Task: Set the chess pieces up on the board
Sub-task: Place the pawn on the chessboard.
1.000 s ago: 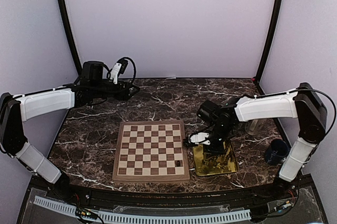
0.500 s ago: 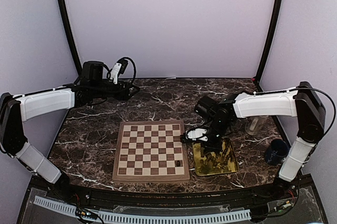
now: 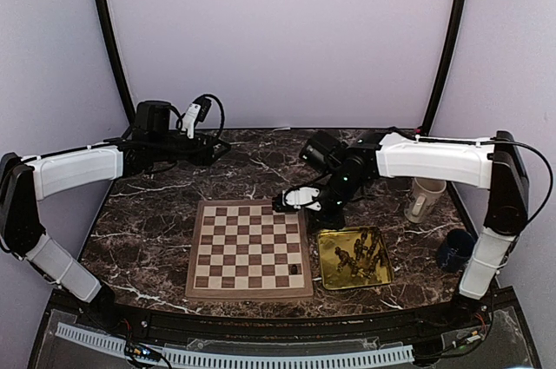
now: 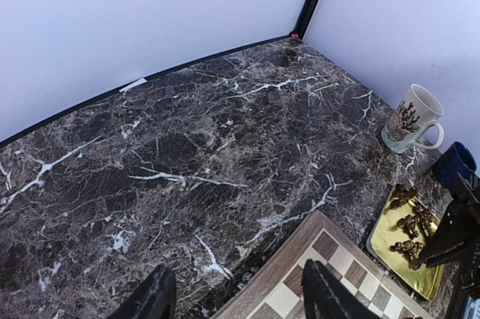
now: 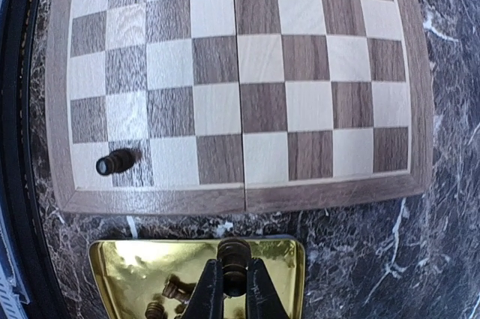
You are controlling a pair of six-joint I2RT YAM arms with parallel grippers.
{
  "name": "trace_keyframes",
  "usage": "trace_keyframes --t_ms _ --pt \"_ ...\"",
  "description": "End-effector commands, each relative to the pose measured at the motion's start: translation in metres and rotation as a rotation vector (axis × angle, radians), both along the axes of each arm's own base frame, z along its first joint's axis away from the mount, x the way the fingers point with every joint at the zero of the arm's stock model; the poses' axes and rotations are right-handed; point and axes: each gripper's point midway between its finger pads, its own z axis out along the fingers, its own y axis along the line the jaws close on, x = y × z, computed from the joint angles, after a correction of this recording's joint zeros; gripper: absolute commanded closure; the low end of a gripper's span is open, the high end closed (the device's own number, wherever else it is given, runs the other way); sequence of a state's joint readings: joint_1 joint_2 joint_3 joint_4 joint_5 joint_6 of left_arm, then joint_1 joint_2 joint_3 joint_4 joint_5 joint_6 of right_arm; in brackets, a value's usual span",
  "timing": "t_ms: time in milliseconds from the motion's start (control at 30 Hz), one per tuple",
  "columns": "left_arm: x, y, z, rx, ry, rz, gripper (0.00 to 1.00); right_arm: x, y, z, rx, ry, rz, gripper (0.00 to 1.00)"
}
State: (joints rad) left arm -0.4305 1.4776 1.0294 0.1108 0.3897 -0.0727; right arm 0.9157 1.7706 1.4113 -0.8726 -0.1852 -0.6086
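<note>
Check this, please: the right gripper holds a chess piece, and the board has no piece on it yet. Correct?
Not quite. The right gripper does hold a chess piece, but the board already carries one placed piece, in the edge row beside the gold tray. The right wrist view shows it.

Square wooden chessboard of light tan and dark brown checks with a brown border lies flat; one tiny dark brown-black chess piece stands upright on a dark edge-row square near its 5 o'clock corner; the other dark pieces lie jumbled in the shiny gold rectangular tray at the board's 3 o'clock; a last piece is upright, pinched in the right gripper.
</note>
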Motion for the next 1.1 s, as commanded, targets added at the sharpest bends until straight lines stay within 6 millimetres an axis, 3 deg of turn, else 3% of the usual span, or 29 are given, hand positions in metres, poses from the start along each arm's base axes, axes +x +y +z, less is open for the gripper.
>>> trace_keyframes --t_ms 0,267,667,733,867,967,1067 --pt "-0.003 -0.005 0.011 -0.021 -0.008 -0.021 0.41 0.000 0.024 -0.003 -0.021 -0.032 0.027 0.96" --pt "-0.004 -0.003 0.016 -0.021 -0.020 -0.015 0.40 -0.008 0.058 -0.015 -0.044 -0.020 0.086 0.96" --pt "-0.004 -0.003 0.015 -0.020 -0.019 -0.014 0.41 -0.020 0.065 -0.044 -0.105 0.025 0.145 0.94" --pt "-0.003 -0.002 0.014 -0.017 -0.019 -0.013 0.41 -0.019 0.066 -0.044 -0.101 0.020 0.139 0.86" --pt "-0.003 -0.001 0.012 0.000 -0.021 -0.007 0.41 -0.017 0.064 -0.029 -0.069 0.005 0.122 0.71" --pt "0.000 0.003 0.008 0.049 0.003 0.011 0.41 -0.009 0.055 -0.002 0.001 -0.001 0.078 0.68" --pt "-0.005 0.000 -0.003 0.162 0.078 0.014 0.41 -0.004 0.034 0.026 0.110 0.052 0.044 0.67"
